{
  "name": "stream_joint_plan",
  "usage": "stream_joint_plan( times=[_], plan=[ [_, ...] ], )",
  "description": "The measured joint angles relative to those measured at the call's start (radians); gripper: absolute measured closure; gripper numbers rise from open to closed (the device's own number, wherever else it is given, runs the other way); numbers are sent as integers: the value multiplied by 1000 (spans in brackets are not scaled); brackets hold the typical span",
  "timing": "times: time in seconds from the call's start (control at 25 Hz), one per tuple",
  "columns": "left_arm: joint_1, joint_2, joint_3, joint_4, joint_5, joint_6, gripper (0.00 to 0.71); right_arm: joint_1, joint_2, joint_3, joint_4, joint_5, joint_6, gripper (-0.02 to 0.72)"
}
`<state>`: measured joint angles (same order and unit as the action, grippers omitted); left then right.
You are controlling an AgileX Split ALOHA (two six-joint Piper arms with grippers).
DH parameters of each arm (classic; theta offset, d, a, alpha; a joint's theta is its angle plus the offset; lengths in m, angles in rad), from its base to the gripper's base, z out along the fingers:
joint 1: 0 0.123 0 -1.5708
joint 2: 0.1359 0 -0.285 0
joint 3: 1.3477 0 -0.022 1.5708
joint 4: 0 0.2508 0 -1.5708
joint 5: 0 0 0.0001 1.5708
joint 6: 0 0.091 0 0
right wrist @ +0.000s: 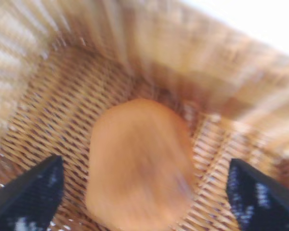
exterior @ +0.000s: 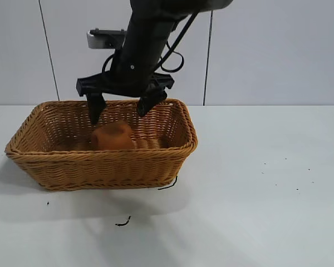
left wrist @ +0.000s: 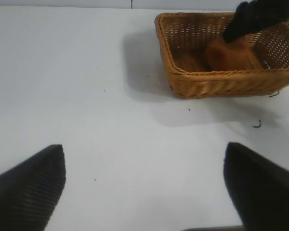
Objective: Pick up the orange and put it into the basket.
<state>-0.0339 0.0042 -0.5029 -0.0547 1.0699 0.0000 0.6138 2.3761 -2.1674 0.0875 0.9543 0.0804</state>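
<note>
The orange (exterior: 112, 135) lies inside the wicker basket (exterior: 100, 158), near its middle. My right gripper (exterior: 121, 108) hangs over the basket, open, its two black fingers spread just above the orange and not touching it. In the right wrist view the orange (right wrist: 139, 163) sits loose on the woven floor (right wrist: 53, 110) between the wide-apart fingers of the right gripper (right wrist: 144, 162). My left gripper (left wrist: 144, 192) is open and empty, high over bare table, far from the basket (left wrist: 221, 82). It is out of the exterior view.
The basket stands on a white table (exterior: 267, 211). Two small dark scraps lie in front of it (exterior: 122, 222) (exterior: 168, 184). A pale wall rises behind the table.
</note>
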Motion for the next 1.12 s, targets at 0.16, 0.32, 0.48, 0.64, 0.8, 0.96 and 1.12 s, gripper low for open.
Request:
stream_joint_plan(
  times=[0.16,0.32,0.48,0.64,0.8,0.96,1.12],
  plan=[
    [0,0,0,0,0,0,71,-24,0,-145,-71,150,10,12],
    [0,0,0,0,0,0,71,-104,0,-210,-136,230,20,9],
    [0,0,0,0,0,0,71,-232,0,-213,-146,257,23,9],
    [0,0,0,0,0,0,71,-375,0,-213,-149,257,23,9],
    [0,0,0,0,0,0,71,-501,0,-213,-141,257,23,9],
    [0,0,0,0,0,0,71,-580,0,-213,-114,257,23,9],
    [0,0,0,0,0,0,71,-602,-14,-157,-87,257,3,9]
  ],
)
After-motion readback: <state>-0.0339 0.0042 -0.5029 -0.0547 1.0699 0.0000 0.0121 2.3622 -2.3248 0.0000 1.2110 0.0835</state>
